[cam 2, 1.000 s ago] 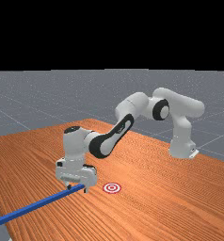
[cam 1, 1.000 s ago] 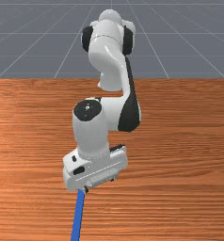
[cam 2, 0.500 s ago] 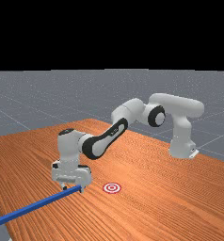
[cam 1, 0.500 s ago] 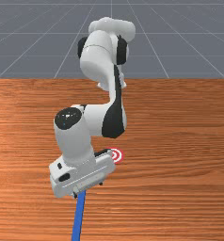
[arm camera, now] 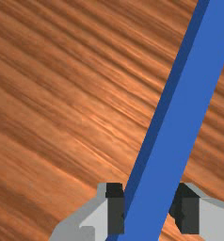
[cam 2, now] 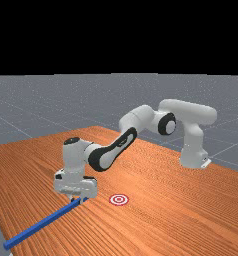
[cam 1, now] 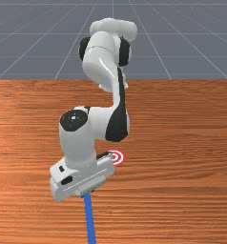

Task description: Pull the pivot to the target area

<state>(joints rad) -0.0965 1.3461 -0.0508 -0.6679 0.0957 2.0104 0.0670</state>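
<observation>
Clenches one blue bar [cam 2: 41, 224] between two fingers [arm camera: 116, 212] of one gripper [cam 2: 77, 200], lower left in the far view; shows one red-and-white target [cam 2: 119, 200] just below that view's middle.

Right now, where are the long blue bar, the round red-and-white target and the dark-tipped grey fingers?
Long blue bar [cam 2: 45, 223]: far view, near its middle.
Round red-and-white target [cam 2: 119, 199]: far view, its centre.
Dark-tipped grey fingers [arm camera: 116, 212]: wrist view, two dark pads.
</observation>
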